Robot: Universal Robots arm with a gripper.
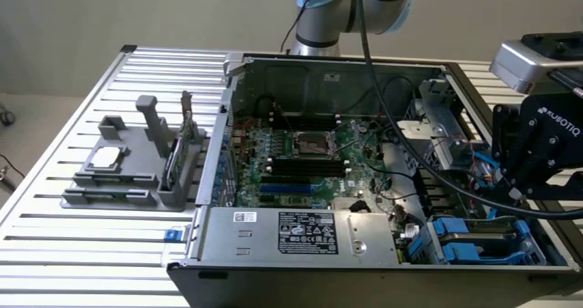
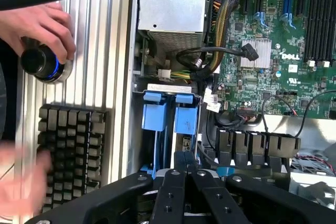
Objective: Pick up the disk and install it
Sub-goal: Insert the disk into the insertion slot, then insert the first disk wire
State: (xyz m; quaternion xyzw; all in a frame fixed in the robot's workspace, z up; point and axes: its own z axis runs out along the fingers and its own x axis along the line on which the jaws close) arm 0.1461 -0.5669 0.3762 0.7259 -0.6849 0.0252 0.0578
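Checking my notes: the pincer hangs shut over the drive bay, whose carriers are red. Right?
No, the carriers are blue, not red; the wrist view shows it. The pincer does hang shut over the drive bay.

You are looking at a silver table (image 1: 64,253) with long grooves, sitting before a plain grey wall (image 1: 136,11) and pale floor (image 1: 37,127).

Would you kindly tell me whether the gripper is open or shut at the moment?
Shut: in the wrist view the gripper has its fingertips pressed together, with no gap and nothing between them.
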